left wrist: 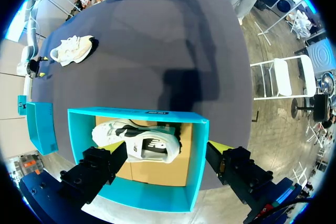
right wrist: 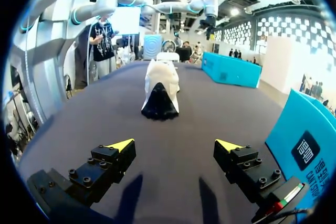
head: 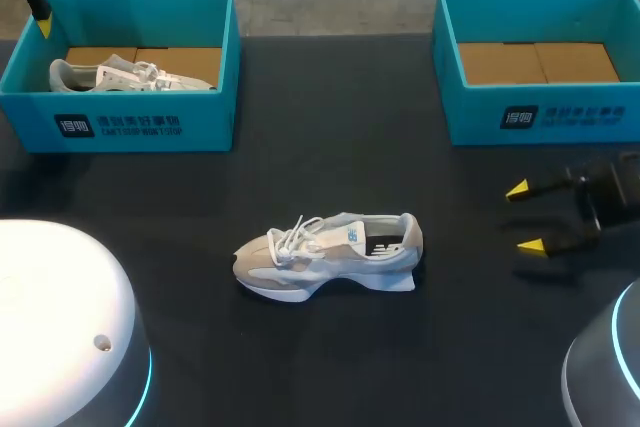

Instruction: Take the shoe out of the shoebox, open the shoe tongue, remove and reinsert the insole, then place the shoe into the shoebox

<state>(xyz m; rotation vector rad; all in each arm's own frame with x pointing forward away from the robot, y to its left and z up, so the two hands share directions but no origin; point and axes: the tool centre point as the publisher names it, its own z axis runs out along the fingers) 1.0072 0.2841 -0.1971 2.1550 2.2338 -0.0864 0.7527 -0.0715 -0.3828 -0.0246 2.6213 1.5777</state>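
The shoe (head: 328, 257) is sitting upright on the table (head: 330, 147). Off its heel end, the right gripper (head: 524, 217) is hovering low and spread, likely lining up a grasp. Beyond the shoe, the left gripper (left wrist: 164, 157) is hanging spread above a shoebox (head: 140, 125).

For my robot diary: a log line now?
grey-white sneaker: on black table | left gripper: open, above left teal cardboard shoebox | right gripper: open
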